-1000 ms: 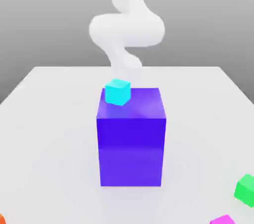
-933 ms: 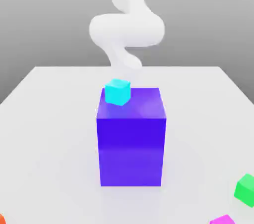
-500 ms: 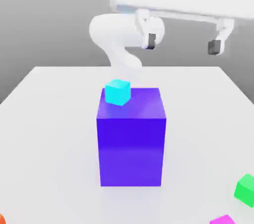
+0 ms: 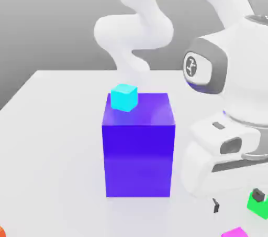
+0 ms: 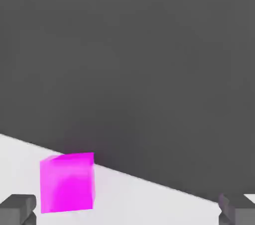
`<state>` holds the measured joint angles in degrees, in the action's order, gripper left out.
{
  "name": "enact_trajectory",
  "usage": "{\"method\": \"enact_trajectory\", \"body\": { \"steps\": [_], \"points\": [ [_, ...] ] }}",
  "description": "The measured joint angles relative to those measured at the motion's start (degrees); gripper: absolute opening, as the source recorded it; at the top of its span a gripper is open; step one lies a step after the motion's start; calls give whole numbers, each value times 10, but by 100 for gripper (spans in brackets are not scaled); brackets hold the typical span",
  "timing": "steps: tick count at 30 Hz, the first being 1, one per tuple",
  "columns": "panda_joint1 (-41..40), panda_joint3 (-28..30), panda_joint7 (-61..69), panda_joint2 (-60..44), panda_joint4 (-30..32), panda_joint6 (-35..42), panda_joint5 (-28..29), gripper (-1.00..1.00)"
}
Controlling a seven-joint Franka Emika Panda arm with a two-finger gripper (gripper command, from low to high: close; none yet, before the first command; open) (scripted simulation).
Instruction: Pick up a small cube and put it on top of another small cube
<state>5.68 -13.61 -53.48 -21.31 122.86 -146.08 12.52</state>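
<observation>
A small cyan cube (image 4: 124,97) sits on the back left corner of a tall blue block (image 4: 138,147). At the exterior view's right, a small green cube (image 4: 260,205) lies near the table's front, partly behind one dark fingertip. A small magenta cube (image 4: 235,232) lies in front of it and also appears in the hand view as the magenta cube (image 5: 67,182), close to the table's edge. My gripper (image 4: 236,201) hangs low over the table between these two cubes, open, with nothing between its fingers. In the hand view the gripper (image 5: 127,211) has its fingertips (image 5: 17,209) spread wide.
The white table (image 4: 52,141) carries the blue block at its middle. An orange cube (image 4: 1,231) peeks in at the front corner on the exterior view's left. The arm's white body (image 4: 230,89) stands close beside the block on the exterior view's right.
The hand has swung down from high in front of the blue block to low over the table at the exterior view's front right. The cubes have not moved.
</observation>
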Motion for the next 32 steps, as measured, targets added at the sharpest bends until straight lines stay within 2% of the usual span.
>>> {"method": "enact_trajectory", "body": {
  "steps": [6,7,13,17,24,28,29,32],
  "points": [
    [27,16,-14,-122,-24,-67,21,0],
    [30,20,-17,-134,-27,-75,25,-100],
    [32,22,-18,-140,-28,-80,26,-100],
    [17,2,-2,-81,-14,-35,3,-100],
    [76,-76,-47,58,91,0,-31,-100],
    [106,-58,-89,10,100,-54,13,-100],
    [113,-50,-97,-5,99,-67,24,100],
    [113,-50,-97,-5,99,-67,24,100]
  ]
}}
